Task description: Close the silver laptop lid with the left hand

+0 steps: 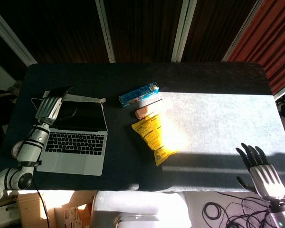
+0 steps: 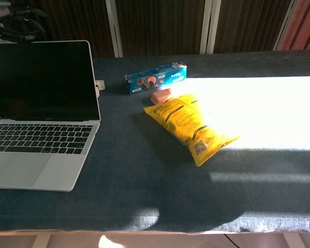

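Note:
The silver laptop [image 1: 76,142] stands open at the table's left, its dark screen [image 2: 41,80] upright and facing me. My left hand [image 1: 50,108] reaches over the keyboard's left side toward the top of the lid [image 1: 85,98], fingers stretched out and holding nothing. Whether the fingertips touch the lid edge I cannot tell. The chest view shows only part of this hand. My right hand [image 1: 258,172] hovers at the table's front right edge, fingers spread and empty.
A yellow snack bag [image 1: 155,135] lies mid-table, with a pink item [image 1: 143,112] and a blue box [image 1: 138,94] behind it. A small white piece [image 2: 98,86] sticks out by the lid's right edge. Bright sunlight covers the right half. Cables lie below the front right edge.

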You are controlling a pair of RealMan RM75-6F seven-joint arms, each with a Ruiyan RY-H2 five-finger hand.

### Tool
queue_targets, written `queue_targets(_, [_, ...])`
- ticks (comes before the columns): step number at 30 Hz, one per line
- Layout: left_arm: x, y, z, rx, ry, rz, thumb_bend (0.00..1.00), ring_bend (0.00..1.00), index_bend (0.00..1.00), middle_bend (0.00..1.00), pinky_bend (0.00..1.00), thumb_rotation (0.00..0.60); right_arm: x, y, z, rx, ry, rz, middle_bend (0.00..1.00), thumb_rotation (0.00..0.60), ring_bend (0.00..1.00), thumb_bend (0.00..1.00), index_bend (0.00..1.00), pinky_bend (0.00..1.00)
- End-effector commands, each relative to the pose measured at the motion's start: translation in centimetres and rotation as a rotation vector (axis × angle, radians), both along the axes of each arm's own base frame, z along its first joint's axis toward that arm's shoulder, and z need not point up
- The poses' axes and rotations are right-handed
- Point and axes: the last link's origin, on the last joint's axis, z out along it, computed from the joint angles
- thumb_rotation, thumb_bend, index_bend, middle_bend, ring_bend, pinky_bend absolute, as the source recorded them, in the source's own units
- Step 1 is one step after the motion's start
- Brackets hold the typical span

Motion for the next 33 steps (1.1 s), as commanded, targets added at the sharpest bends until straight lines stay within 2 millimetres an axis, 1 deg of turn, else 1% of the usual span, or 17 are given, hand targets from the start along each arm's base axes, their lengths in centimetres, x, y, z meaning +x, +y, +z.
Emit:
queue_targets(1, [0.0, 0.0, 0.0, -0.004, 0.009, 0.000, 0.43, 0.12, 0.15, 0.23, 0.12, 0.308, 0.0, 0.0, -0.1, 0.003, 0.001, -0.001, 0.00, 0.600, 0.00, 0.22, 0.00, 0.00])
queue_targets(9, [-0.3, 0.2, -1.3, -0.023, 0.073, -0.009, 0.44, 0.12, 0.18, 0.24, 0.12, 0.306, -0.1, 0.2, 0.3, -0.010, -0.003, -0.005, 0.00, 0.600, 0.00, 0.22, 0.00, 0.00])
queue_targets(11, [-0.3, 0.2, -1.6, -0.030, 0.091, -0.012, 0.46, 0.12, 0.20, 0.25, 0.12, 0.306, -0.1, 0.2, 0.3, -0.010, -0.004, -0.005, 0.00, 0.600, 0.00, 0.22, 0.00, 0.00])
queue_targets(14, [-0.1, -0.1, -2.2, -0.043, 0.114, -0.029, 0.50, 0.14, 0.27, 0.28, 0.12, 0.304, -0.1, 0.1, 0.4, -0.014, -0.008, -0.002, 0.00, 0.600, 0.00, 0.22, 0.00, 0.00])
queue_targets(16, [0.0, -0.3, -2.5, -0.054, 0.135, -0.045, 0.54, 0.18, 0.36, 0.35, 0.14, 0.305, -0.1, 0.1, 0.5, -0.019, -0.010, -0.001, 0.00, 0.600, 0.00, 0.22, 0.00, 0.00])
queue_targets(20, [0.1, -0.9, -2.4, -0.058, 0.175, -0.068, 0.59, 0.21, 0.39, 0.38, 0.15, 0.308, -0.1, 0.1, 0.5, -0.017, -0.009, -0.002, 0.00, 0.600, 0.00, 0.22, 0.00, 0.00])
queue_targets(23, [0.1, -1.5, -2.2, -0.064, 0.188, -0.074, 0.63, 0.21, 0.41, 0.39, 0.18, 0.308, 0.0, 0.1, 0.5, -0.017, -0.009, 0.003, 0.00, 0.600, 0.00, 0.22, 0.00, 0.00])
queue_targets(28, [0.2, -3.2, -1.5, -0.062, 0.225, -0.101, 0.63, 0.21, 0.42, 0.39, 0.18, 0.308, 0.2, 0.1, 0.7, -0.032, -0.013, 0.012, 0.00, 0.600, 0.00, 0.22, 0.00, 0.00])
queue_targets(33, [0.3, -5.2, -0.8, -0.070, 0.256, -0.119, 0.64, 0.21, 0.42, 0.39, 0.18, 0.287, 0.2, 0.1, 0.5, -0.023, -0.004, 0.014, 0.00, 0.600, 0.00, 0.22, 0.00, 0.00])
